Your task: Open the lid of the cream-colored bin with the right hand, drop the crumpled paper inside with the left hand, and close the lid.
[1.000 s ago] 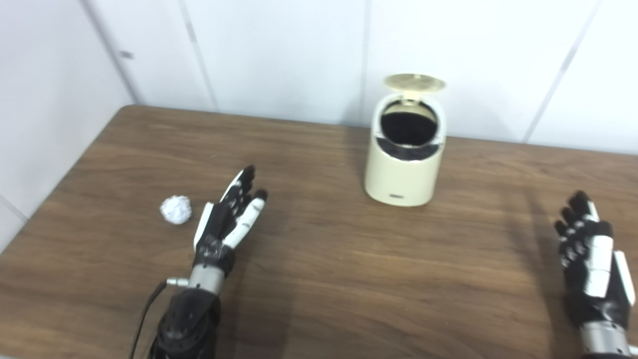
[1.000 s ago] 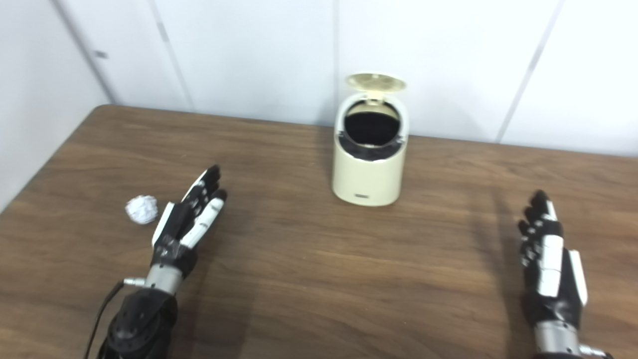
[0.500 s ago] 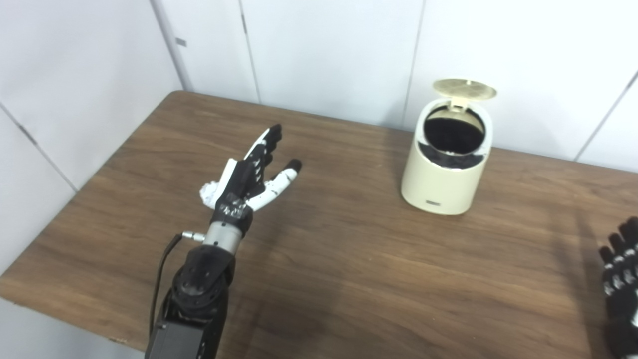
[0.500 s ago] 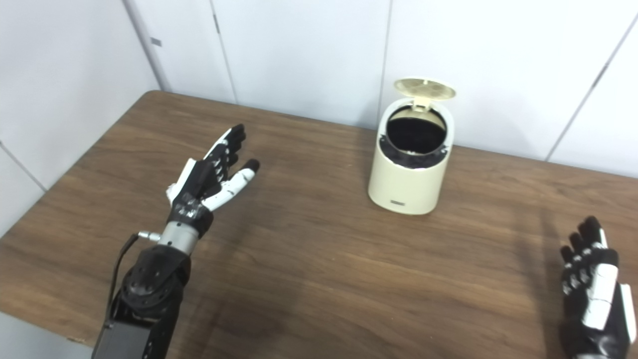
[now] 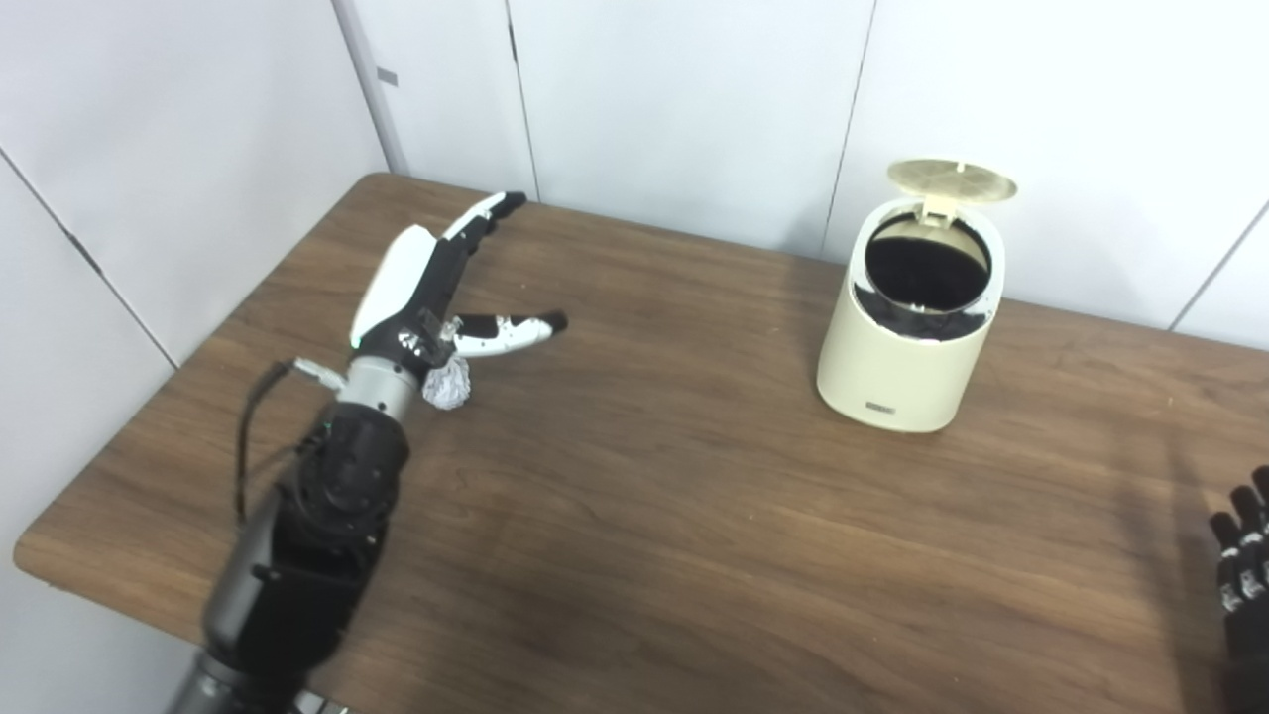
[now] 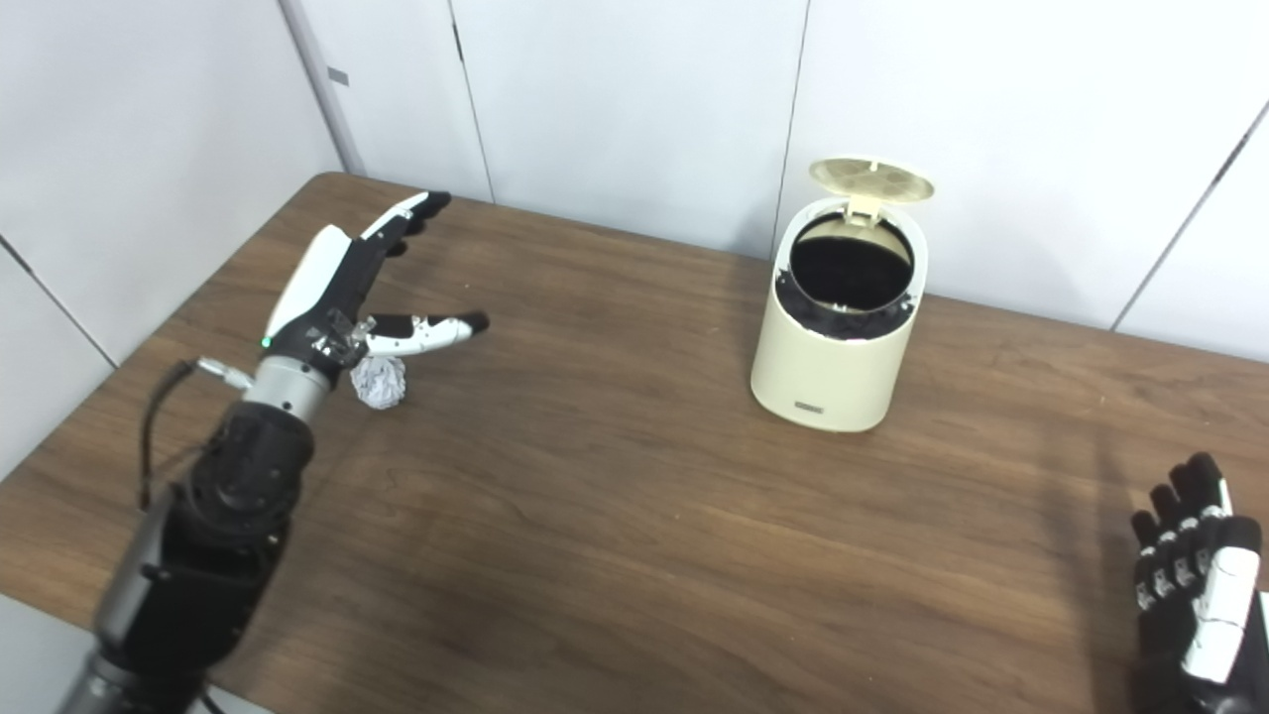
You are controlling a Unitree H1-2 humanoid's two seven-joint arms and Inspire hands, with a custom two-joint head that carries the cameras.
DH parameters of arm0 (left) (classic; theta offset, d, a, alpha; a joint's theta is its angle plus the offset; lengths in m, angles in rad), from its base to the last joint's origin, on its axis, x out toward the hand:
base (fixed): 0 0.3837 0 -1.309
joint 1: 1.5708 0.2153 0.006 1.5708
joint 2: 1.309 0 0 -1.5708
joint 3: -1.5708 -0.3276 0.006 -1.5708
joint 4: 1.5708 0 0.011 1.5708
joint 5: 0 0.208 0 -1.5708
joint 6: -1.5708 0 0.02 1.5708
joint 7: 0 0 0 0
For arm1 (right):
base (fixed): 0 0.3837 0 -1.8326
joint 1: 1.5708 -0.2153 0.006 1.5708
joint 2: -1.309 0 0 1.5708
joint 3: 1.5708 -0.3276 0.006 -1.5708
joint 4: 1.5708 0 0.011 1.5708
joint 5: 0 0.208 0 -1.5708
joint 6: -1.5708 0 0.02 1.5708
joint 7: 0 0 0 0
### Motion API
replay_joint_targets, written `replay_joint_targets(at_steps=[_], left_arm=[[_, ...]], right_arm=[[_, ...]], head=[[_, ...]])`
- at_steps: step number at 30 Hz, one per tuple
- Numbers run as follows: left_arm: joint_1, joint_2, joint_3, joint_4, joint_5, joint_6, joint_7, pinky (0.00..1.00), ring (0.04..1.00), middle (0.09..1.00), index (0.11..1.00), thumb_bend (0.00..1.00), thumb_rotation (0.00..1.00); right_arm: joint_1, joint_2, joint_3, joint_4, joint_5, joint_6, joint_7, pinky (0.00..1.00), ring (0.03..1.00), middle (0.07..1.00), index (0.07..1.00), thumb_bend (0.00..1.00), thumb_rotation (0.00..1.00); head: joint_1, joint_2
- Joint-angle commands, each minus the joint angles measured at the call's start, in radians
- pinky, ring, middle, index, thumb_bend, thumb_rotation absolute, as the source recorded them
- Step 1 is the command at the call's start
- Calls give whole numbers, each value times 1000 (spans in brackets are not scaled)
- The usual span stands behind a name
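Right eye view shows the cream-colored bin (image 6: 839, 337), a smooth rounded cylinder, with its round lid (image 6: 871, 180) tipped up and a dark interior whose contents cannot be made out. Well left of the bin, the crumpled paper (image 6: 381, 382) lies on the wood-grain worktop (image 6: 634, 535) beneath the left robot hand (image 6: 347, 288), which is spread wide, holding nothing. Only this view shows the right robot hand (image 6: 1195, 585) well, empty with fingers apart; the left eye view cuts it off.

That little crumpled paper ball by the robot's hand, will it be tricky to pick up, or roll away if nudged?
The crumpled paper is small and wadded, so it is probably very light and would give under the fingers rather than break. Its roundish, creased shape suggests a nudge would make it skid or tumble briefly, not roll far. The open left hand above it should enclose it easily.
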Motion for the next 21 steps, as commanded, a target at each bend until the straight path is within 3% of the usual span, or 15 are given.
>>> replay_joint_targets(at_steps=[1,5,13,18,21], left_arm=[[-30,35,-4,-15,70,7,-10,771,884,910,895,885,178],[-29,58,-3,4,183,8,-99,791,919,928,917,908,225],[-14,94,-1,34,313,8,-211,896,959,938,918,922,236],[-18,88,22,29,433,8,-363,836,938,927,898,957,187],[-26,69,39,33,478,9,-402,799,920,914,880,963,158]], right_arm=[[-20,-2,-1,-41,7,-4,-3,1000,1000,1000,985,440,1000],[-20,1,-2,-43,1,10,-13,1000,1000,1000,969,426,1000],[-16,1,2,-45,-11,6,-17,1000,1000,1000,979,429,1000],[-13,6,5,-52,-10,19,-21,1000,1000,1000,977,411,1000],[-14,5,5,-41,-9,7,-14,1000,1000,1000,985,436,1000]], head=[[-4,1],[-4,0],[-15,-10],[-20,-13],[-23,-14]])
